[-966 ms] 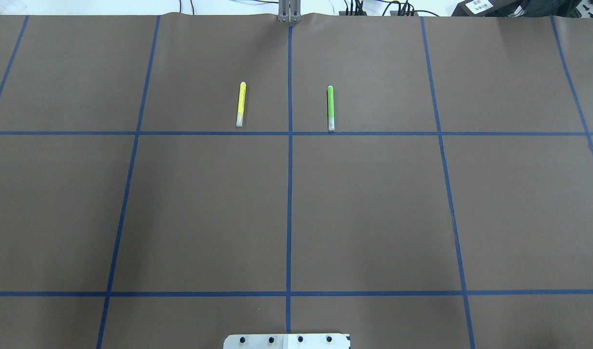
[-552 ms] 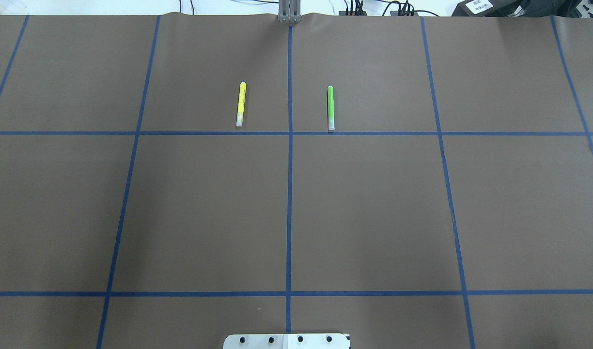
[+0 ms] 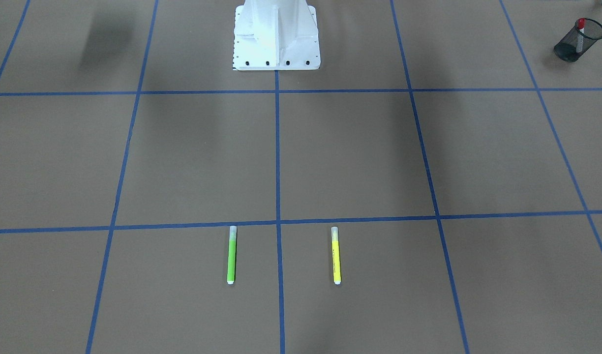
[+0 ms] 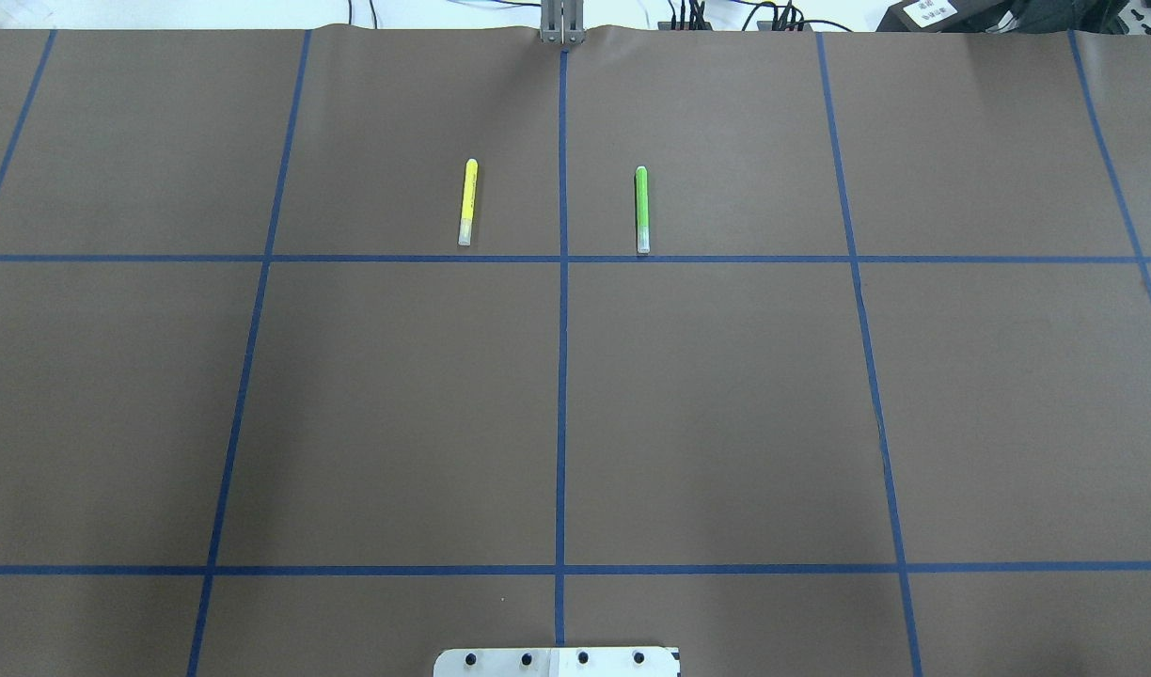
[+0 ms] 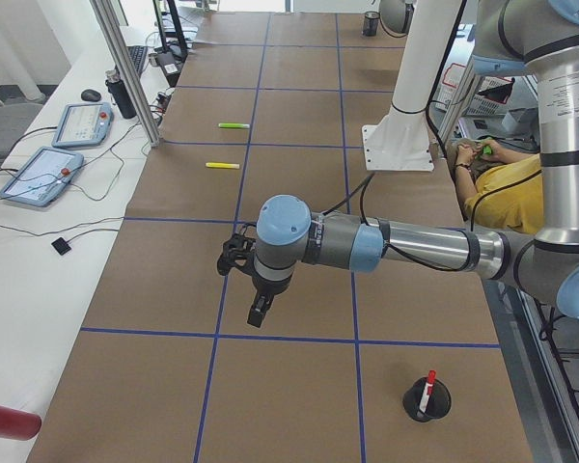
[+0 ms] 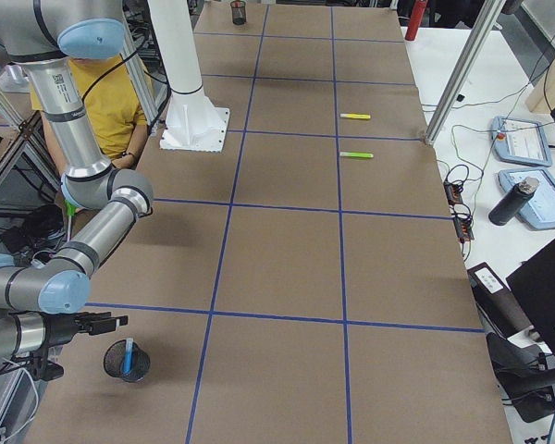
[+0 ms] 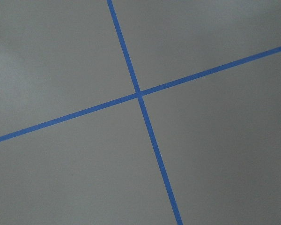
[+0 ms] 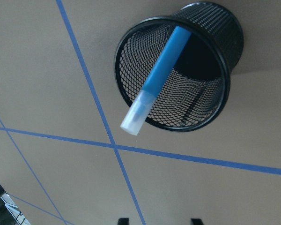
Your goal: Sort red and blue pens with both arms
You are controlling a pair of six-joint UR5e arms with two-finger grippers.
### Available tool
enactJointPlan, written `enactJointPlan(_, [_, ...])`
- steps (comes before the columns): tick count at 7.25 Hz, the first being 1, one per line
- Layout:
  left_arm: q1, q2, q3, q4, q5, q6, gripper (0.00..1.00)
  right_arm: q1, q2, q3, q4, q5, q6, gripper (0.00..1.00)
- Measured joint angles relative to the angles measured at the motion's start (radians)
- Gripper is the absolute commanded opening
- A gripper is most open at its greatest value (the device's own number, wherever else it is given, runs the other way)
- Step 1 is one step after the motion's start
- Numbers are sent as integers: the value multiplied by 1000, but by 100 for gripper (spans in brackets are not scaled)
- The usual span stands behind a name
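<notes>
The red pen (image 5: pixel 427 390), white-barrelled with a red cap, stands in a black mesh cup (image 5: pixel 427 409) by the table's left end; the same red pen (image 3: pixel 580 30) shows at the front view's top right. The blue pen (image 8: pixel 157 80) leans in another black mesh cup (image 8: pixel 203 101), its clear cap sticking out over the rim. My right gripper (image 8: pixel 159 221) hovers beside that cup, open and holding nothing, with only its fingertips (image 8: pixel 123 220) showing. My left gripper (image 5: pixel 251 289) hangs over bare table, away from the red pen's cup; I cannot tell whether it is open or shut.
A yellow marker (image 4: pixel 466 202) and a green marker (image 4: pixel 642 209) lie parallel on the brown mat near the far side, on either side of the centre tape line. The white robot base (image 3: pixel 276 34) stands mid-table. A seated person (image 6: pixel 106 102) is behind the robot.
</notes>
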Motion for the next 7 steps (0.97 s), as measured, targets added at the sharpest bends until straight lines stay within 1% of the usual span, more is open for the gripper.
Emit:
enactJointPlan(1, [0,1,0,0,0,0,100,-20,0,3,52,-3,-8,100])
enactJointPlan(4, [0,14,0,0,1,0,100,-149,4,7,270,7,-12,100])
enactJointPlan(5, [0,16,1,0,1,0,100,-206,9,16,336,24,-15,100])
enactJointPlan(7, [0,22,2,1,1,0,100,-386,12,74,493,79,-16,100])
